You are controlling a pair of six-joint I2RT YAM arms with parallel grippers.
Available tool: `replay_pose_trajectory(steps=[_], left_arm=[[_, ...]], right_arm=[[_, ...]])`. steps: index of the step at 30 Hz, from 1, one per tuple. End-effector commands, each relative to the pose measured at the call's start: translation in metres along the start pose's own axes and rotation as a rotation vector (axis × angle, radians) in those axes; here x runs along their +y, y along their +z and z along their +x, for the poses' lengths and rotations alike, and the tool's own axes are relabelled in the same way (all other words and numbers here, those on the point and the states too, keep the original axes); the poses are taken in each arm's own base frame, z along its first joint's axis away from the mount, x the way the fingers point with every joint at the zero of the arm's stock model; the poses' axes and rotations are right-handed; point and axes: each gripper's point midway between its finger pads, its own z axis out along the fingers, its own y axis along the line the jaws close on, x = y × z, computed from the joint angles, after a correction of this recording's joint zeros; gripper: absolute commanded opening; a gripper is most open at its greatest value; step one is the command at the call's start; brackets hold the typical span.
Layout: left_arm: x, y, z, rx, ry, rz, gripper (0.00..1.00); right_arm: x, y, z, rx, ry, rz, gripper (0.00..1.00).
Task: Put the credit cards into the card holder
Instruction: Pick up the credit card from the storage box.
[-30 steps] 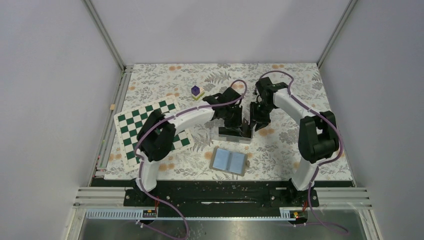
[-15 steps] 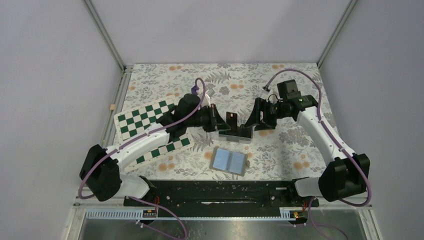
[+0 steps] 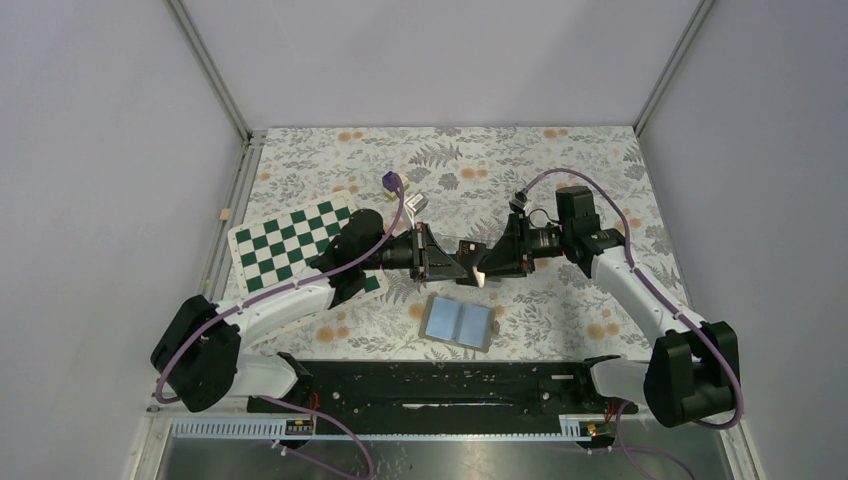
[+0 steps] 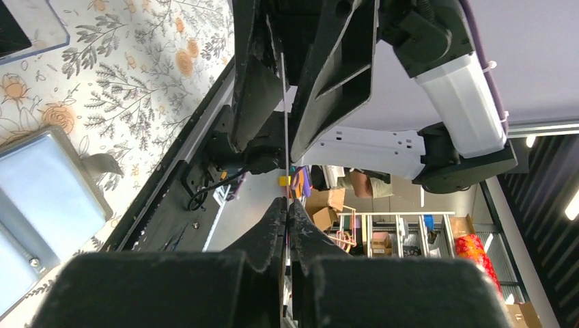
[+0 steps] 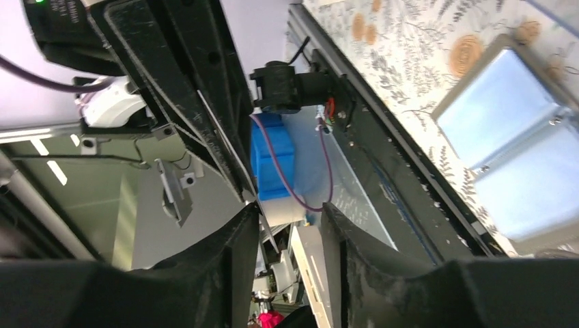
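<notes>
we see both arms stretched out well above the table and turned inward, wrists facing each other near the middle. the left arm [image 3: 290, 298] folds at its elbow by the near-left base, and its forearm runs up and to the right. the right arm [image 3: 640, 290] mirrors it from the near-right base, its forearm running up and to the left. the left gripper [image 3: 452, 262] has its fingers [image 4: 270, 229] pressed together on a thin card [image 4: 285, 157], seen edge-on. the right gripper [image 3: 490, 266] meets it tip to tip; its fingers [image 5: 235, 246] stand apart, one on each side of the card's far end.
</notes>
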Motion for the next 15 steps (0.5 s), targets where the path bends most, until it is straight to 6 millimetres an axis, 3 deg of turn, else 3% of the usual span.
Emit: replay_pose_trajectory(steps=[1, 8, 15], left_arm=[[-0.034, -0.005, -0.003, 0.009, 0.078, 0.121, 0.00], [-0.026, -0.001, -0.003, 0.016, 0.060, 0.105, 0.00], [-0.013, 0.003, -0.003, 0.015, 0.032, 0.076, 0.01]], right_arm=[[0.028, -0.004, 0.001, 0.022, -0.054, -0.128, 0.41], [0.045, -0.005, -0.005, 0.026, -0.051, -0.230, 0.29], [0.047, -0.003, -0.007, 0.033, -0.020, -0.261, 0.13]])
